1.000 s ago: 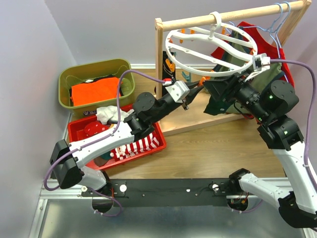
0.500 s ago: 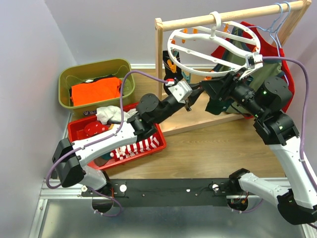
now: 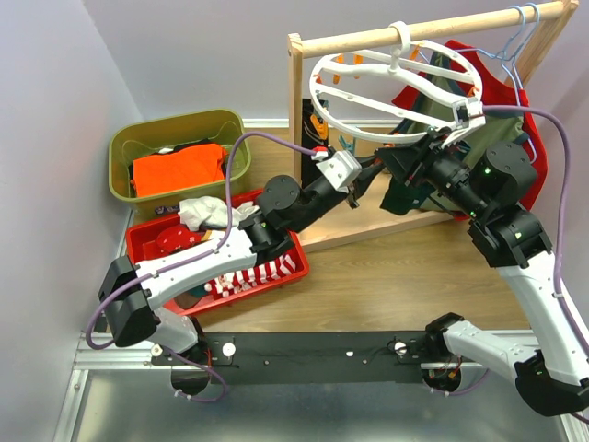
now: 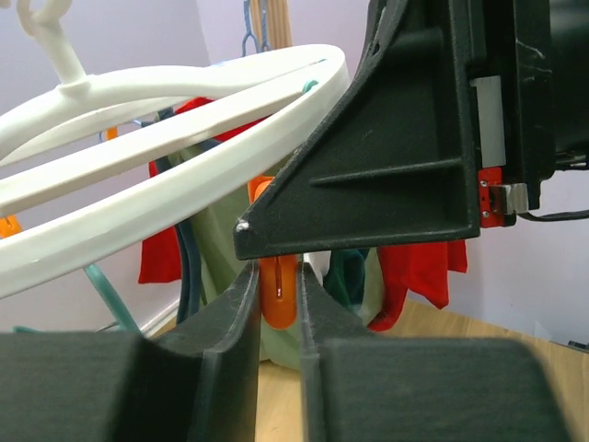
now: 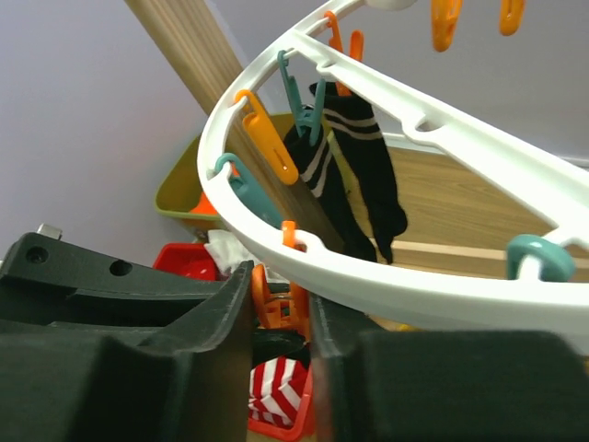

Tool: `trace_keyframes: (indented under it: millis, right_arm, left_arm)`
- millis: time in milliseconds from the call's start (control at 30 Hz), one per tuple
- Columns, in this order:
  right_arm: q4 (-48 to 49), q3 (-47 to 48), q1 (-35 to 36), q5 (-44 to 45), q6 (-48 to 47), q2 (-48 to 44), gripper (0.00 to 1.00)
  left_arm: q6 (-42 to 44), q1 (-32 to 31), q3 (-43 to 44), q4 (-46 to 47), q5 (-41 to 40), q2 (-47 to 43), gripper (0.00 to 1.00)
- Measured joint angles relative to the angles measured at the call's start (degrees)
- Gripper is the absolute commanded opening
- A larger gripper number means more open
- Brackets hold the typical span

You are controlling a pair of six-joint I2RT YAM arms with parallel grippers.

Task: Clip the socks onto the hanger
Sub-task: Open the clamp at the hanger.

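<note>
Left wrist view shows your left gripper (image 4: 276,281) with its jaws nearly pressed together, pinching an orange clip (image 4: 277,296) under the white hanger (image 4: 138,193). Your right gripper (image 5: 279,285) has its jaws close on either side of an orange clip too; you cannot tell whether they squeeze it. The hanger hooks on the wooden rack (image 3: 414,32), far right. Two black striped socks hang clipped. A red-and-white sock (image 3: 253,274) lies in the red basket (image 3: 140,241), near left.
</note>
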Motion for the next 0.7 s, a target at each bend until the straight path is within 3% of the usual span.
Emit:
trace_keyframes:
  millis: [33,167,433,700]
  right_arm:
    - [0.0,-0.1,0.0,0.2,-0.4,0.0,0.19]
    - [0.6,-0.7,0.0,1.1,-0.6,-0.3,0.14]
    - [1.7,-2.0,0.0,1.7,-0.7,-0.9,0.13]
    - [2.5,-2.6,0.0,1.7,-1.2,-1.2,0.13]
  left_arm:
    - [-0.1,0.0,0.0,-0.2,-0.1,0.0,0.42]
    - [-1.1,-0.3,-0.5,-2.0,-0.8,-0.5,0.57]
    - [-5.1,-0.9,-7.0,-8.9,-3.1,-8.9,0.59]
    - [-14.0,1.6,-12.0,-27.0,-10.7,-21.7,0.59]
